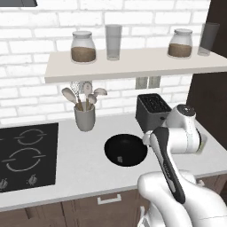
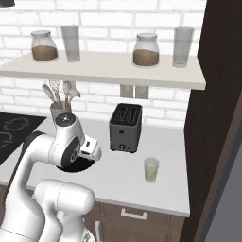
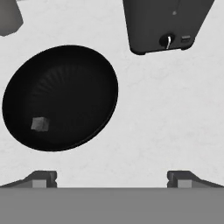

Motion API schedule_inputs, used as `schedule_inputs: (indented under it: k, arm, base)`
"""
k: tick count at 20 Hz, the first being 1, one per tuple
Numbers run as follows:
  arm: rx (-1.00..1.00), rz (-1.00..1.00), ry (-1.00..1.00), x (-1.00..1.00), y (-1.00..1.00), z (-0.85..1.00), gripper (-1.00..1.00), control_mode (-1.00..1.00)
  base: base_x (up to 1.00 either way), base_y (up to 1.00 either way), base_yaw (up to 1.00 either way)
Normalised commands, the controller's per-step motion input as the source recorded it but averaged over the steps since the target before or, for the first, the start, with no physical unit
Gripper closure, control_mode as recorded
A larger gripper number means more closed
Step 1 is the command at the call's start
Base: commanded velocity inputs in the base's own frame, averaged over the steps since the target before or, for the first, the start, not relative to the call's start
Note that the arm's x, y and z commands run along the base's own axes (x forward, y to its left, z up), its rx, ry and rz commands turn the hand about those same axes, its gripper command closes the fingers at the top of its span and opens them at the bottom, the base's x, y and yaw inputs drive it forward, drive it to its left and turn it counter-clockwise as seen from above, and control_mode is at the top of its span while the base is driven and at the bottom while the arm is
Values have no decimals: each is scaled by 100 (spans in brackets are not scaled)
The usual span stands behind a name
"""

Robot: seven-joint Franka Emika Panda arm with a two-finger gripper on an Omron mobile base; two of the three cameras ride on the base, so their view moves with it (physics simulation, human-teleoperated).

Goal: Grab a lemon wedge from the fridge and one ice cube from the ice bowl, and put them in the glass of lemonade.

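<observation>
You had the ice bowl (image 3: pixel 83 70) as your anchor on the counter (image 3: pixel 166 122), and the risks hung on it. The ice cube (image 3: pixel 40 124) lay low inside the bowl, near the rim on the side away from the toaster (image 3: pixel 166 24), while the gripper (image 3: pixel 111 177) hung above bare counter beside the bowl, on the toaster side. A straight descent from there would probably have met the counter or clipped the rim, since the cube sat well off your centre line. A small slick cube on a curved black floor (hard to judge for depth) could also have skated away from a late squeeze.

The glass of lemonade (image 2: pixel 151 169) stood beyond the toaster from the bowl, well apart, so a loosely held cube might have dropped on that carry.

Your fingertips (image 3: pixel 41 179) stood spread wide, with nothing between them and touching nothing.
</observation>
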Motion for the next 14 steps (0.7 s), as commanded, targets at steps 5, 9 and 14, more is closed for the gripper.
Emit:
schedule_inputs:
  k: [5,9,14]
  arm:
    - [0,0,0,0,0,0,-100,100]
    - [0,0,0,0,0,0,-100,100]
    - [0,0,0,0,0,0,-100,100]
  base:
    - [-4,0,0]
    - [-97,-21,0]
    - [-100,-36,-3]
